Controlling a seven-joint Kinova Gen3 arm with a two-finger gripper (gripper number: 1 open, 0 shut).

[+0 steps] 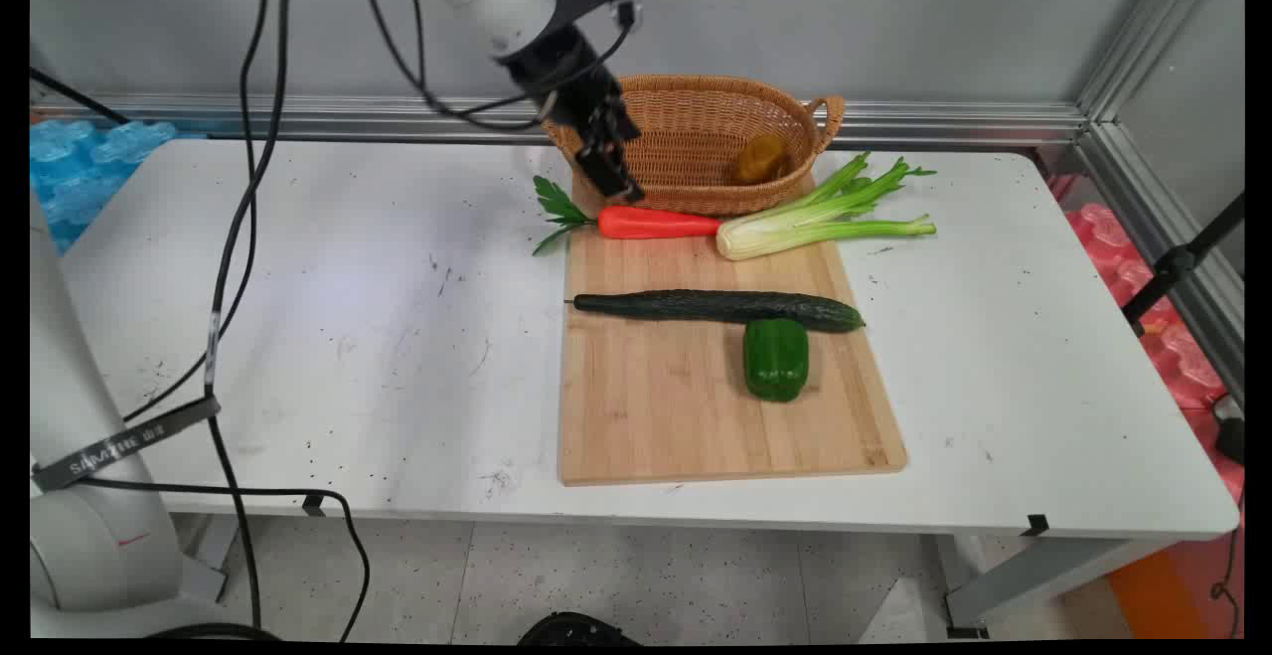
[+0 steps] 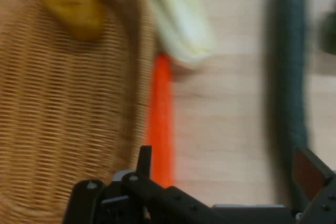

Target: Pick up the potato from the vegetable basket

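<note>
My black gripper [image 1: 614, 178] hangs open and holds nothing, just above the left rim of a wicker basket [image 1: 696, 88] and the leafy end of an orange carrot [image 1: 656, 224]. In the hand view the gripper [image 2: 226, 177] has the carrot [image 2: 160, 119] running up past its left finger [image 2: 144, 161]. The basket [image 2: 63, 129] lies to the left there, with a yellow-brown potato-like item [image 2: 71, 6] in it. That item [image 1: 760, 158] lies by the basket's right wall. A celery stalk [image 1: 815, 223] touches the carrot's tip.
A wooden cutting board [image 1: 666, 407] carries the carrot, a long dark cucumber [image 1: 715, 307] and a green pepper [image 1: 776, 358] close to it. Black cables [image 1: 234, 238] hang at the left. A metal rail [image 1: 944, 123] runs behind the table.
</note>
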